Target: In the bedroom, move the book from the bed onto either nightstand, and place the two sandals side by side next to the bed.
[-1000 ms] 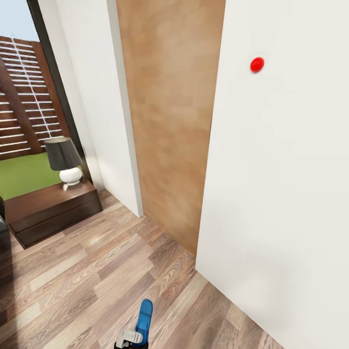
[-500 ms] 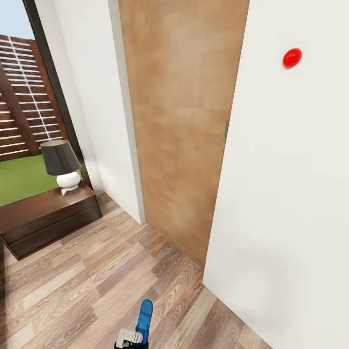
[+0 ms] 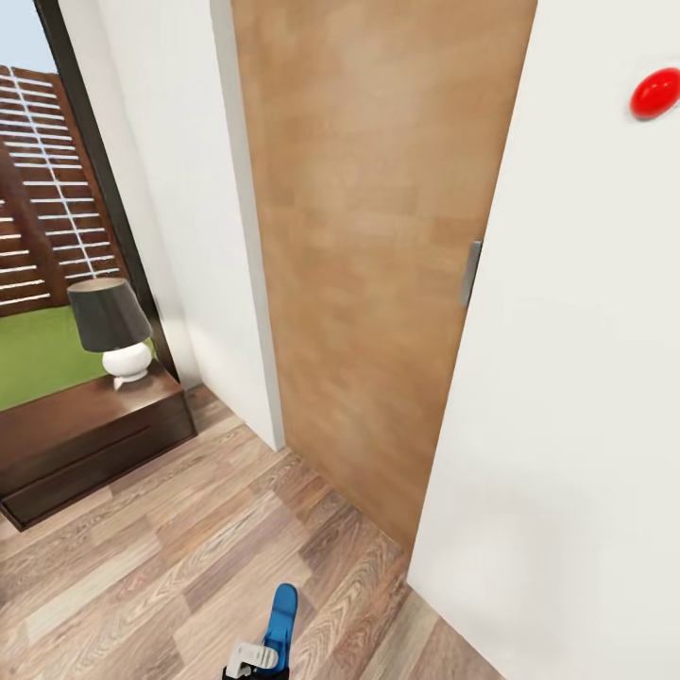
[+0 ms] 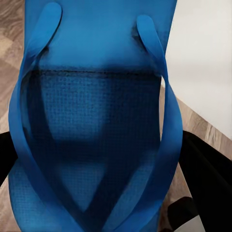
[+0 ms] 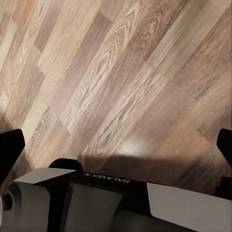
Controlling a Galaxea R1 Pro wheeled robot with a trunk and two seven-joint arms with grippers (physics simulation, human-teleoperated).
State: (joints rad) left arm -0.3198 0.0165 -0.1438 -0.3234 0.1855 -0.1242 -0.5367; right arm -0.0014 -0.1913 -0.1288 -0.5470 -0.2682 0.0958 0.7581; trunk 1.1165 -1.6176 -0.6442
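One bright blue sandal (image 3: 281, 612) sticks up at the bottom edge of the head view, held by my left gripper (image 3: 253, 663). In the left wrist view the sandal (image 4: 96, 96) shows its sole and toe straps up close, with the black fingers (image 4: 205, 164) pressed against its two sides and my left gripper (image 4: 101, 164) shut on it. A dark reddish-brown nightstand (image 3: 66, 444) stands at the left by the window. My right gripper (image 5: 116, 145) hangs open over bare plank floor. The bed and the book are out of view.
A black-shaded lamp with a white base (image 3: 111, 331) stands on the nightstand. A tan wood panel (image 3: 368, 264) with a grey handle (image 3: 469, 272) and a white wall (image 3: 586, 397) with a red knob (image 3: 655, 93) rise close ahead. Brown plank floor (image 3: 161, 557) stretches leftwards.
The whole head view has shifted: the panel and red knob slid right, the nightstand slid left, so the camera moved. The sandal stays in my left gripper.
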